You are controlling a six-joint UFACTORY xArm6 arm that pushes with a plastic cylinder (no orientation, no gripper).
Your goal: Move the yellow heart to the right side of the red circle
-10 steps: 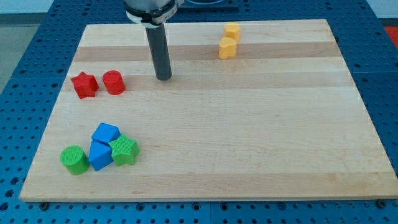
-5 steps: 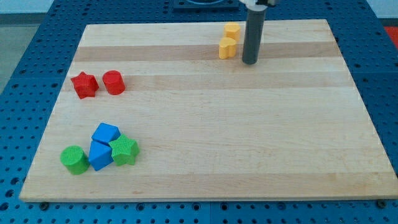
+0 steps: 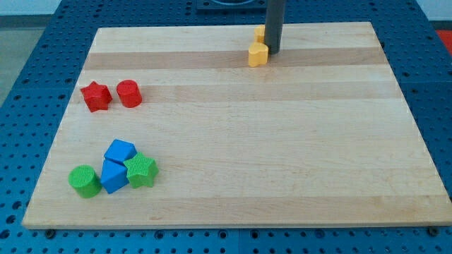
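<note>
1. My tip (image 3: 273, 52) sat at the far side of the table (image 3: 282, 155), right of centre; the dark rod came straight down from the view's top edge.
2. The tip was just beside the yellow heart (image 3: 258, 54), on that block's right and slightly far side. It looked to be touching the block, but real contact could not be confirmed.
3. A second yellow block (image 3: 260, 32) stood just beyond the heart, mostly hidden behind the rod. Only a sliver showed on the rod's left, so its shape could not be made out.
4. The rig carried no fingers, only the rod, so no wide, narrow or holding state could be told.
5. The red circle (image 3: 128, 93) was on the left part of the table, well apart from the yellow heart and the tip.
6. The red star (image 3: 96, 96) sat just left of the red circle, very close; whether they touched could not be told.
7. A cluster sat at the near left: a blue block (image 3: 119, 151) at the far side of the group and another blue block (image 3: 113, 176) just nearer, the two touching.
8. The green star-like block (image 3: 141, 170) pressed against the right side of the blue pair.
9. The green cylinder (image 3: 84, 180) sat on the left of the nearer blue block, close to or touching it.
10. The table was light wood with a darker band across the far part, resting on a blue perforated base (image 3: 21, 106).
</note>
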